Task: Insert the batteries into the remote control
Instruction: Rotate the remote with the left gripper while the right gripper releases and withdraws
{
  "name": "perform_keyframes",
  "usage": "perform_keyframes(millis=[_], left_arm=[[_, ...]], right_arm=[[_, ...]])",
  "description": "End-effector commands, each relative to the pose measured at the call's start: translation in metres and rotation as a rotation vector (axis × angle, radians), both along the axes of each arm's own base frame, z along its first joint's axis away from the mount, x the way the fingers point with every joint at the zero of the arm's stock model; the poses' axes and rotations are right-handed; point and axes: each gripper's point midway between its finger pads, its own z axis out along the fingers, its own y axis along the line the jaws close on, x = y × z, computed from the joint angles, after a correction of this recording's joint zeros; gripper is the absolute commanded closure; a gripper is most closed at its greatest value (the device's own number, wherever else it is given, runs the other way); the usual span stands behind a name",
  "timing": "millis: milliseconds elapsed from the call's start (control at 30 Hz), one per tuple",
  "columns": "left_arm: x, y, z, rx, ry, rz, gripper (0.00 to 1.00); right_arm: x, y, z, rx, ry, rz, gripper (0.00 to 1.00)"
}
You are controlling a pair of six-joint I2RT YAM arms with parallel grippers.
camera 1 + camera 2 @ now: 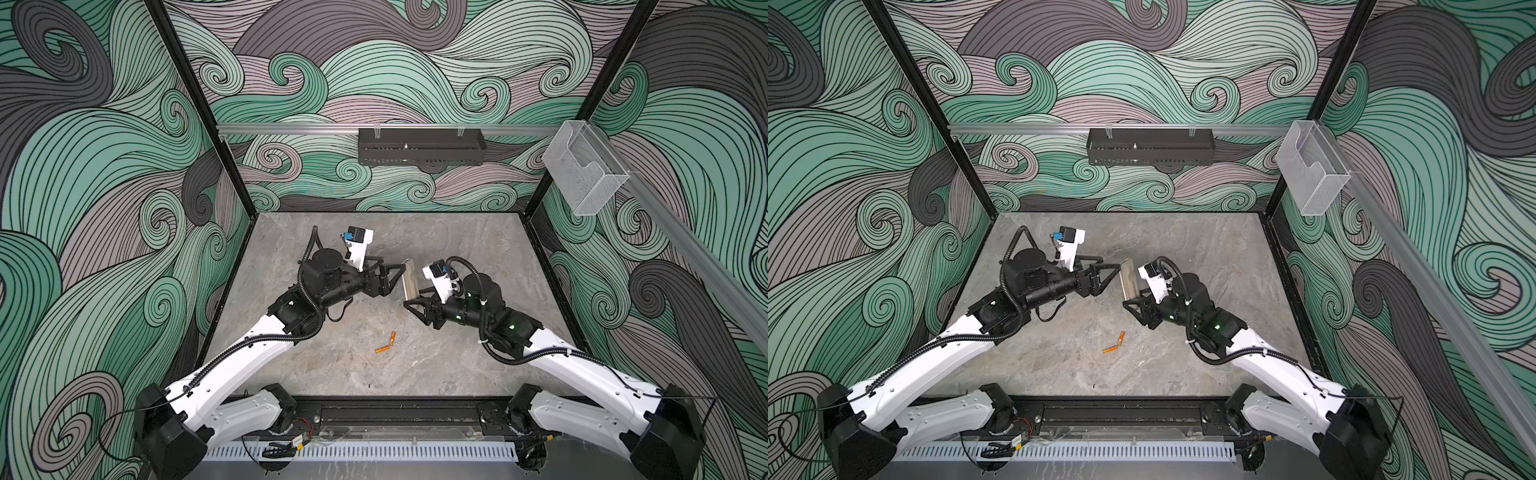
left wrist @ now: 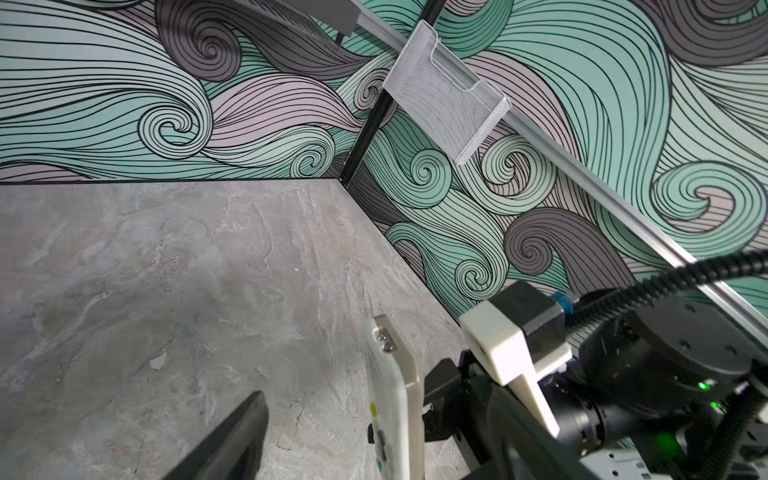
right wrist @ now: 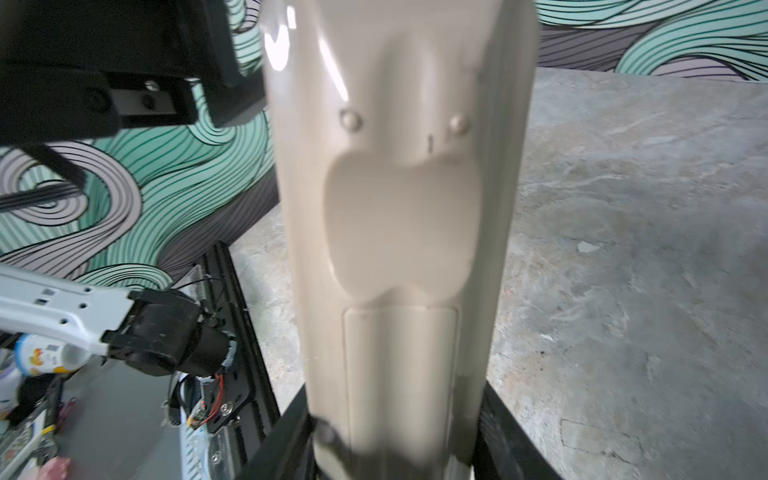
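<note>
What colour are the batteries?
The batteries are orange; they show best in a top view.

Swirl-patterned teal and grey walls (image 1: 374, 62) enclose a marbled grey tabletop (image 1: 415, 374), a black tray (image 1: 422, 147) hanging behind.

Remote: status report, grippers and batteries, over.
Right gripper shut on remote control, held upright; battery cover looks closed. Left gripper open beside its upper end. Batteries loose on table, nothing blocking them.

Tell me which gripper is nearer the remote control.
Right. The right gripper is shut on one end of the remote control; the left gripper is open beside the opposite end, and contact there is unclear.
</note>
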Motion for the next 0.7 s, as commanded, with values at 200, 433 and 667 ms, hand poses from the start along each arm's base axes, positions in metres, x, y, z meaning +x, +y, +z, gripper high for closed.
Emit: perform_keyframes(millis=[200,433,667], left_arm=[[0.02,-0.02,-0.005,-0.054,0.046,0.07,0.32],[0.023,-0.04,-0.012,-0.041,0.048,0.054,0.34],[0.03,-0.053,-0.019,-0.012,0.049,0.07,0.4]], right_arm=[[0.023,-0.009,0.007,-0.01,-0.088,-0.118,1.0],[0.025,-0.008,0.002,-0.003,-0.081,-0.13,1.0],[0.027,-0.009,-0.003,-0.003,-0.077,-0.14,1.0]])
